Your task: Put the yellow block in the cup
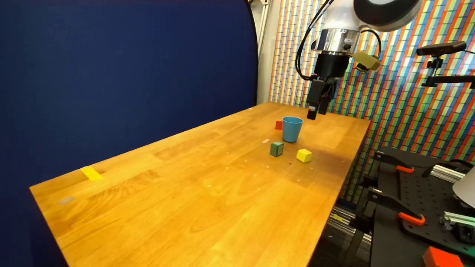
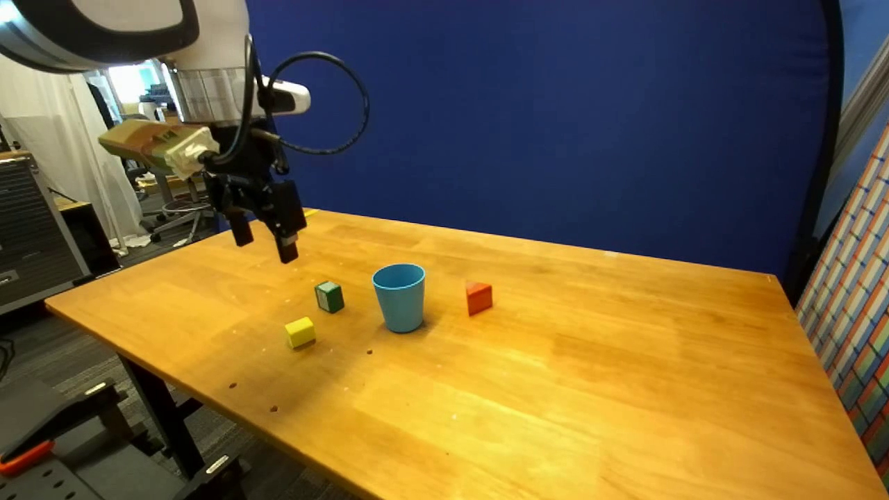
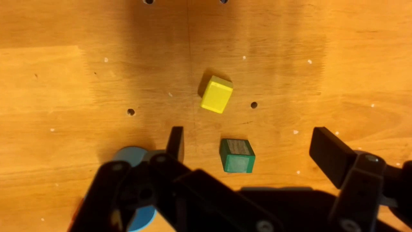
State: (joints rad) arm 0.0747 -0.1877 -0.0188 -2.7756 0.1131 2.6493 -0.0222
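Observation:
The yellow block (image 1: 304, 155) is a small bright cube on the wooden table, seen also in an exterior view (image 2: 300, 332). In the wrist view the yellow block (image 3: 217, 95) lies slightly rotated beyond the fingertips. The light blue cup (image 1: 291, 129) stands upright near it and shows in an exterior view (image 2: 401, 298); its inside bottom is hidden. In the wrist view the cup (image 3: 143, 217) is partly hidden behind the left finger. My gripper (image 1: 317, 115) hangs above the table, open and empty, in both exterior views (image 2: 265, 251). In the wrist view its fingers (image 3: 248, 141) are wide apart.
A dark green block (image 2: 329, 296) sits near the yellow block and the cup; in the wrist view the green block (image 3: 238, 156) shows below the gap between the fingers. A red block (image 2: 479, 297) stands beyond the cup. The table (image 1: 185, 207) ends near a black clamped bench (image 1: 393, 237).

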